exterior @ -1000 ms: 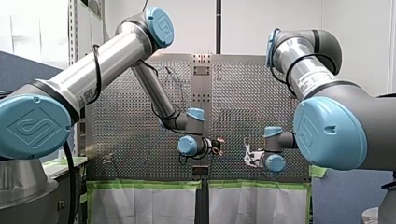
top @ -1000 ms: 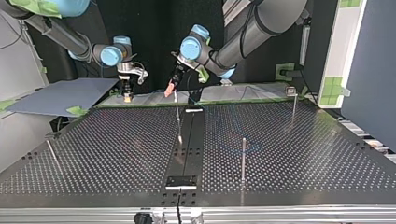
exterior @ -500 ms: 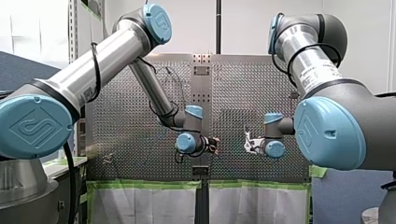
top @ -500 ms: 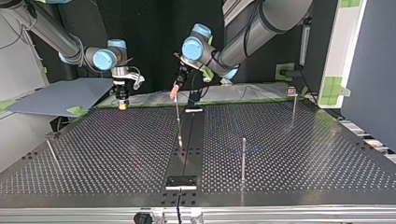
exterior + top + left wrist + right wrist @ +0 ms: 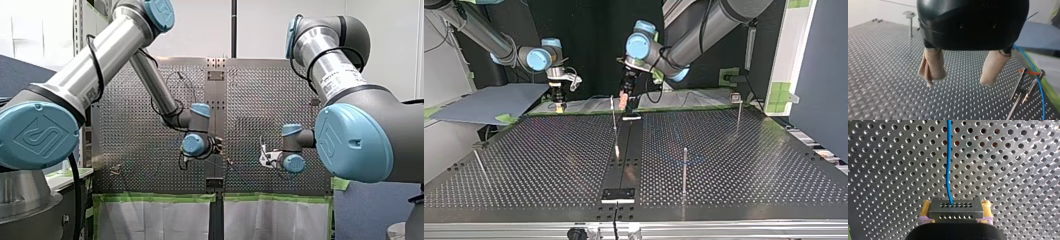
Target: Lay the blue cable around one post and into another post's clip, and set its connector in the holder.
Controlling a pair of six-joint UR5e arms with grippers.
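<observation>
In the right wrist view my right gripper, with yellow pads, is shut on a grey perforated connector block. The blue cable leaves the block and runs ahead over the perforated plate. My left gripper hangs open over the plate, its beige pads wide apart with nothing between them. Beside it the blue cable passes one clipped metal post. In the top view my left gripper hovers by a thin post at the far edge. My right gripper is at the far left.
In the top view a post stands right of the black centre strip. A clip-topped post is further right and a leaning post is at the left. A black holder sits at the near edge.
My left gripper has swung toward the top view's right, crossing behind the thin post. My right gripper has stayed nearly in place, still shut on the connector.
</observation>
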